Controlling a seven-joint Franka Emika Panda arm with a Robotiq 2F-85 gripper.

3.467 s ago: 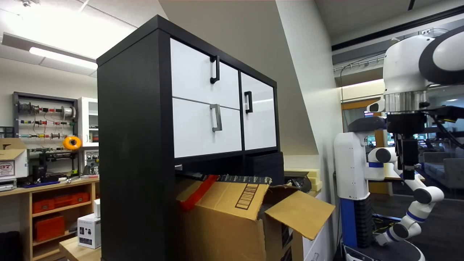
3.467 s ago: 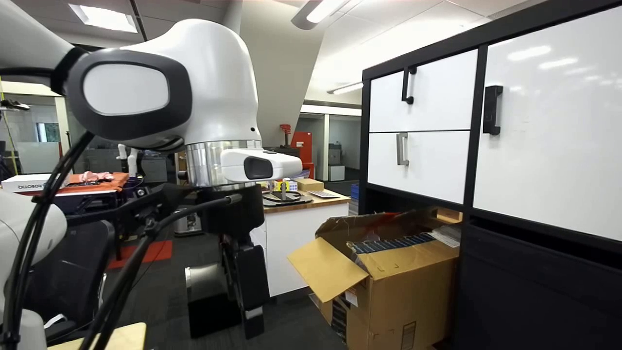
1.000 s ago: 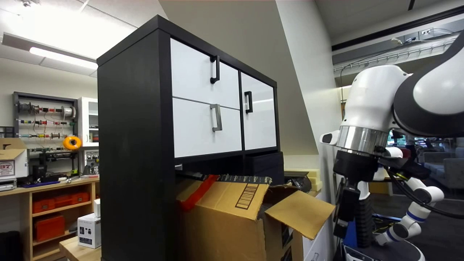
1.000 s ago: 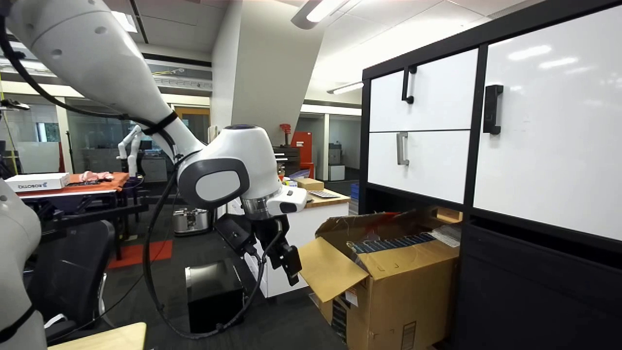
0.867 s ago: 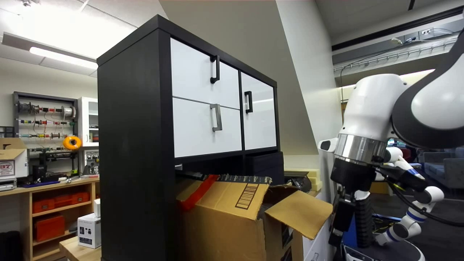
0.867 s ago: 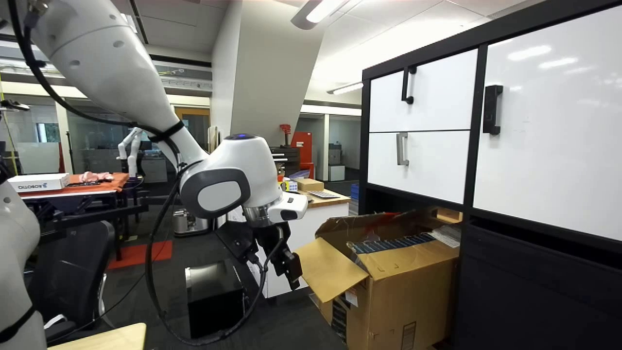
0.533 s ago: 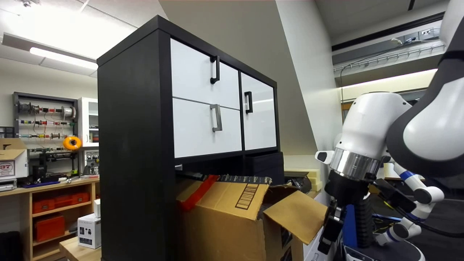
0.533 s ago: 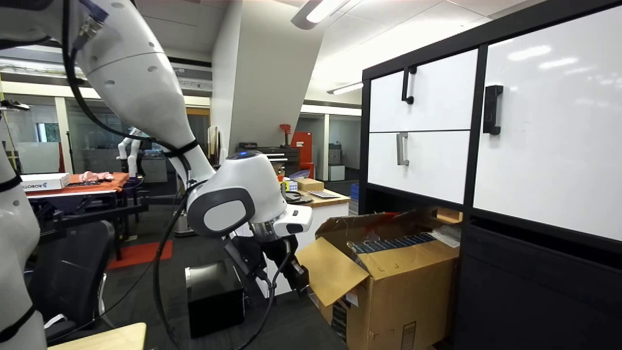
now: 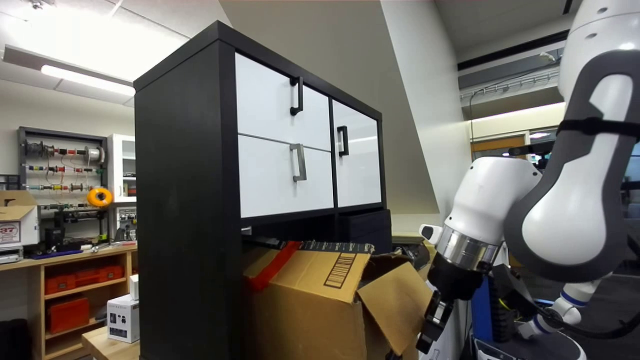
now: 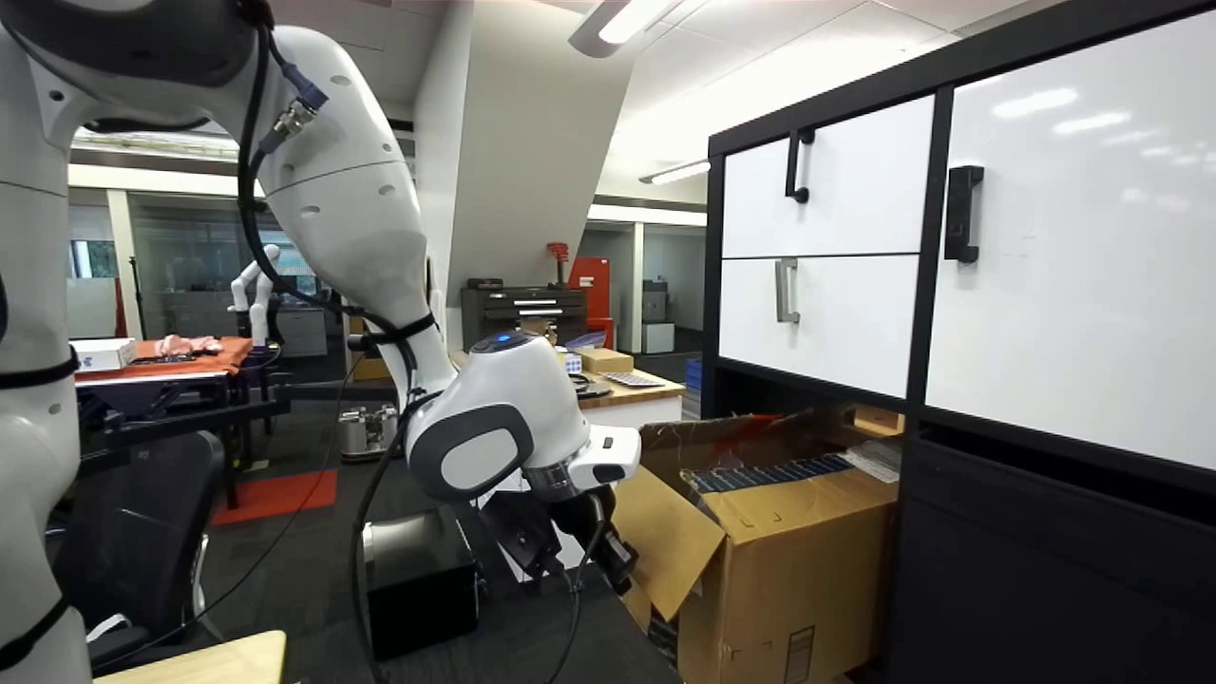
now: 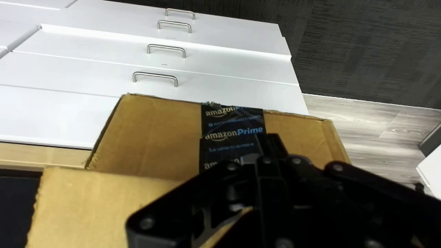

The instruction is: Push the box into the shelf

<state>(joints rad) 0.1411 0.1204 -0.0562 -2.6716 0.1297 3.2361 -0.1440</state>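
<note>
The box (image 9: 310, 320), a brown carton, stands partly inside the bottom compartment of the shelf (image 9: 180, 200), with its near end sticking out. Behind it in an exterior view rise the shelf's white fronts (image 10: 1073, 256). A loose flap (image 9: 395, 305) hangs from the box's open end, pressed inward beside my gripper (image 9: 425, 336). My gripper (image 10: 622, 567) is at that protruding end; it appears to touch the flap. In the wrist view its fingers are together with nothing between them, in front of the box's taped face (image 11: 162, 137). Whether the tips touch that face I cannot tell.
White drawers (image 11: 103, 74) with metal handles stand behind the box in the wrist view. A small white box (image 9: 123, 318) sits on a wooden surface beyond the shelf. A black case (image 10: 418, 579) and a chair (image 10: 142, 532) are on the arm's side.
My gripper has lowered and moved in to the box's open end, its jaws closing on the way. The loose flap has swung inward and down. The carton body looks unmoved.
</note>
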